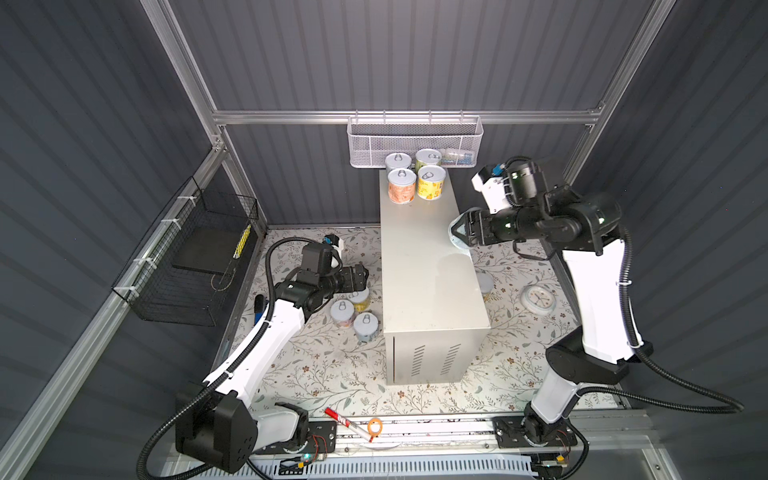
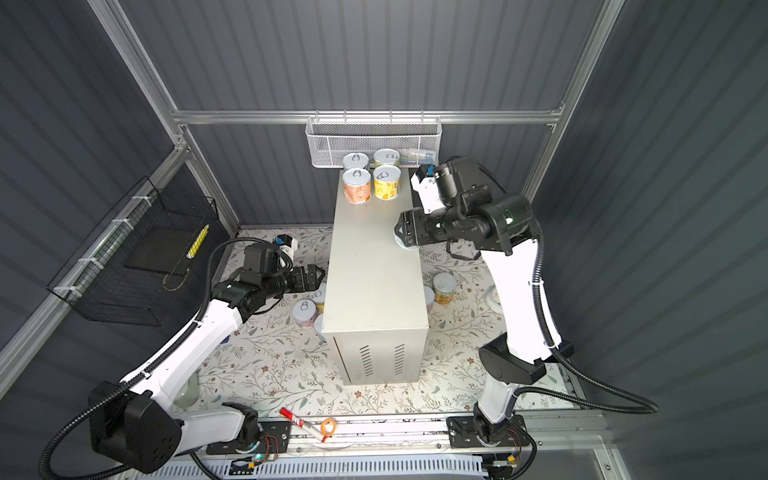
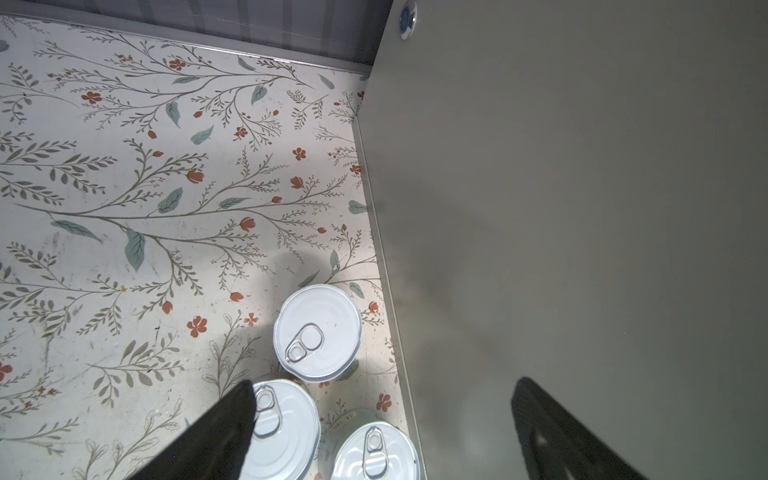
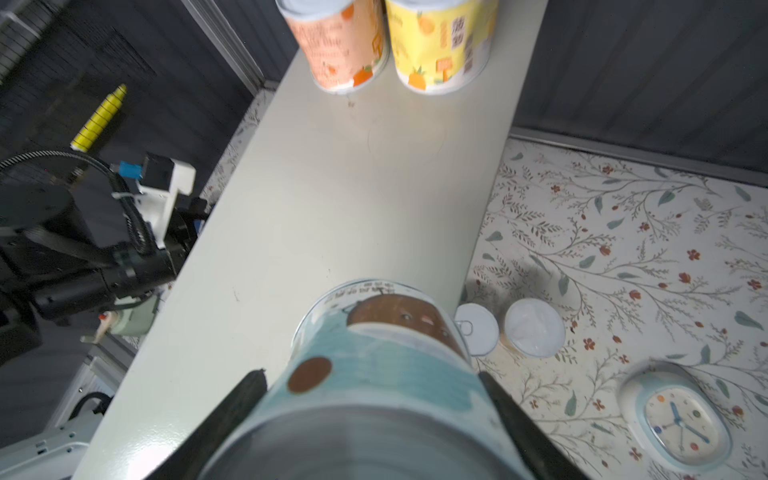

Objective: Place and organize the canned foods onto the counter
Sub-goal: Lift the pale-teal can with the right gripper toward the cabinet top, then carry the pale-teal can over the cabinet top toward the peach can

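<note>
The cream counter runs down the middle in both top views. Several canned foods stand at its far end, among them an orange-pink one and a yellow one. My right gripper is shut on a pale blue can, held tilted over the counter's right edge. My left gripper hangs open above three cans on the floral floor beside the counter's left wall, with nothing between its fingers. Two more cans stand on the floor to the counter's right.
A round white clock lies on the floor at the right. A white mesh basket hangs on the back wall behind the counter. A black wire basket hangs on the left wall. A red marker and an orange ring lie at the front rail.
</note>
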Controlling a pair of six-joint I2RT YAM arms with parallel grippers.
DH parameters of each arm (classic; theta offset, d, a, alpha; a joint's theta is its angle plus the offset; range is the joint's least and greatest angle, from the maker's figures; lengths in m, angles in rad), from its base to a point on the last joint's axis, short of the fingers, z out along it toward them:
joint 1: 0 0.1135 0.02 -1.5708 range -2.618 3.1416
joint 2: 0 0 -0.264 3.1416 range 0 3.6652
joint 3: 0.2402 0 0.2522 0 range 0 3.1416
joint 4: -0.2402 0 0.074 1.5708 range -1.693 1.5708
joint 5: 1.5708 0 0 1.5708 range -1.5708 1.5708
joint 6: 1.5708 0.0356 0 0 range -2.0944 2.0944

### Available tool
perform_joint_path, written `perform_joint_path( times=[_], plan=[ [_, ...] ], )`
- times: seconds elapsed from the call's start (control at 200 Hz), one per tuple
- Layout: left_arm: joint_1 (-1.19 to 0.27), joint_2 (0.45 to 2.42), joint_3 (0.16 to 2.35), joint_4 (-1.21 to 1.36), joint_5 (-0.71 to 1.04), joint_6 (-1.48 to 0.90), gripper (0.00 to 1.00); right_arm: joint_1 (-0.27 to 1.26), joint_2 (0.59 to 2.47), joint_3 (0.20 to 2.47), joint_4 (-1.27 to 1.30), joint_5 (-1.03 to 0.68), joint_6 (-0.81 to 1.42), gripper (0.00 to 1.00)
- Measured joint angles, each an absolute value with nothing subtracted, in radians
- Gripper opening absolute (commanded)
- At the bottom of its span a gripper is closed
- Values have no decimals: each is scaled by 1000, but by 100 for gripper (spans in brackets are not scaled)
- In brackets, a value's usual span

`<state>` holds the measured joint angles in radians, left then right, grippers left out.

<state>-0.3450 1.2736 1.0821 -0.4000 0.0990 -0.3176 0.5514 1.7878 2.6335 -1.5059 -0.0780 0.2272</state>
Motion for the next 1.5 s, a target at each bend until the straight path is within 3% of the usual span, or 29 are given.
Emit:
perform_joint_path(
  times=[0.255, 0.49, 0.825, 1.136, 1.496],
  plan=[
    [-345, 1274, 1081, -395, 104, -318, 97, 644, 1820, 2634, -1545, 16, 228, 0],
    [-345, 1274, 1036, -358, 106, -325, 97, 671, 1836, 2634, -1547, 64, 231, 44],
    [-345, 1273, 1019, -350, 106, -326, 97, 672, 1859, 2634, -1534, 76, 227, 70],
    [-345, 1273, 1018, -340, 105, -325, 97, 671, 1879, 2634, -1523, 75, 220, 83],
    [-345, 1273, 1018, -337, 105, -325, 97, 671, 1887, 2662, -1477, 50, 223, 87]
  ],
)
